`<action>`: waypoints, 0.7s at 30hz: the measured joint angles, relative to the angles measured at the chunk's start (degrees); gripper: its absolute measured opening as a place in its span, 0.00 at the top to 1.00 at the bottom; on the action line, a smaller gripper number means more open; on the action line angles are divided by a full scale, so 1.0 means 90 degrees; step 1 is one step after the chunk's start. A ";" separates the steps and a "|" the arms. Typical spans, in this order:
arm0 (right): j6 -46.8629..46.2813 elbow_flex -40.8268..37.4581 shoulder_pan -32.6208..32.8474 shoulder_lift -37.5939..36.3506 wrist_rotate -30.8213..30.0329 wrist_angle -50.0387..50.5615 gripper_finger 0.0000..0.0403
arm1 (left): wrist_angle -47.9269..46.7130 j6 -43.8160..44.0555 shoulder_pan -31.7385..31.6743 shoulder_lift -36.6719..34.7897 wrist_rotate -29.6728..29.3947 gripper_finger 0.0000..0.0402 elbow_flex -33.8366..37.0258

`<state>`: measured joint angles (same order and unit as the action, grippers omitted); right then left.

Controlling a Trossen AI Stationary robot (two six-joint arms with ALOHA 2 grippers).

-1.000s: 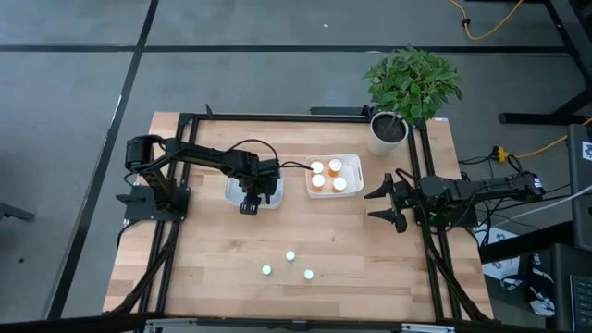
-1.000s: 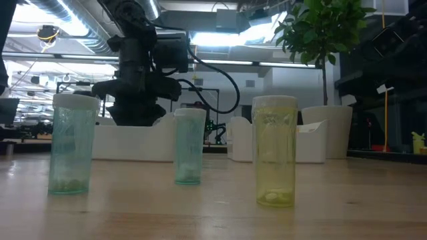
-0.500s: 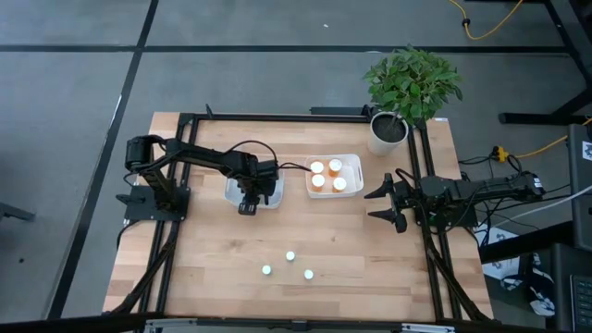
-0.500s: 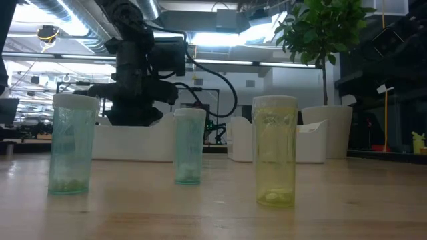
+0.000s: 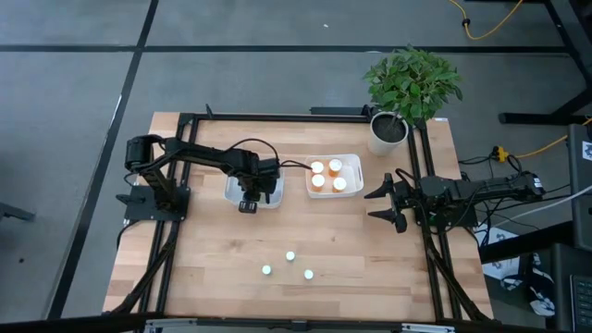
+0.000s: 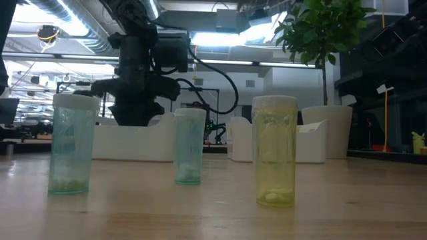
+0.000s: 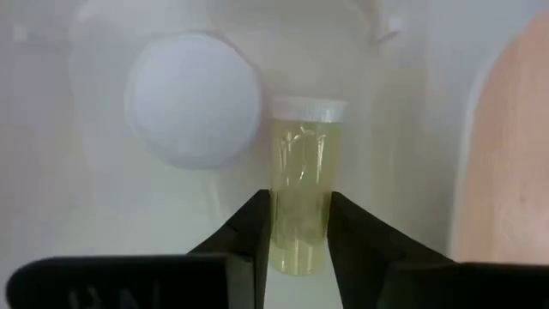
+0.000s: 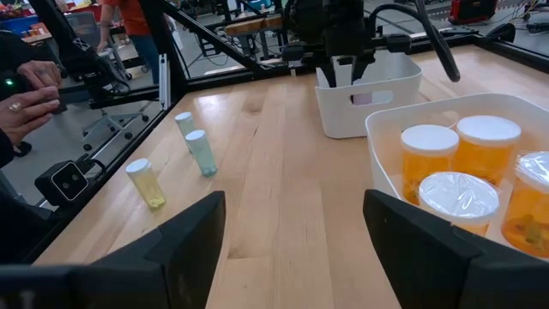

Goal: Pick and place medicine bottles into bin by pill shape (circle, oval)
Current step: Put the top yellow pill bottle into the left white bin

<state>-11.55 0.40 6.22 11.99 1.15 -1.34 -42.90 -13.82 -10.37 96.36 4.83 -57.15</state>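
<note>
Three small white-capped medicine bottles stand upright and apart on the worktop's near half: a blue-green one (image 6: 71, 145), a smaller blue-green one (image 6: 189, 147) and a yellow-green one (image 6: 274, 151). Four wider orange bottles (image 5: 326, 176) stand clustered in the right white bin (image 5: 355, 165). In the left bin (image 5: 230, 191), a yellow-green bottle (image 7: 300, 197) lies beside another's white cap (image 7: 192, 99).

Potted plant (image 5: 407, 92); wooden table (image 5: 213, 259)

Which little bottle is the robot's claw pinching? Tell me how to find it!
Find the white bin left of the one holding orange bottles. Inside it, the left gripper is shut on a lying yellow-green bottle. The bottle beside it shows only its round white cap.
</note>
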 joint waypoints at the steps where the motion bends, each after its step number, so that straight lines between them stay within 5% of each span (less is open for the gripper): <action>1: 0.0000 0.0000 0.0000 0.0000 0.0000 -0.0002 0.31 | -0.0089 0.0000 0.0000 -0.0009 0.0000 0.79 -0.0040; 21: 0.0002 0.0000 0.0001 0.0000 -0.0002 -0.0002 0.31 | -0.0777 0.1309 0.0002 -0.1728 -0.0438 0.79 -0.0133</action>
<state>-11.54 0.40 6.23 11.99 1.13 -1.37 -49.90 -2.05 -10.35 80.80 0.89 -58.35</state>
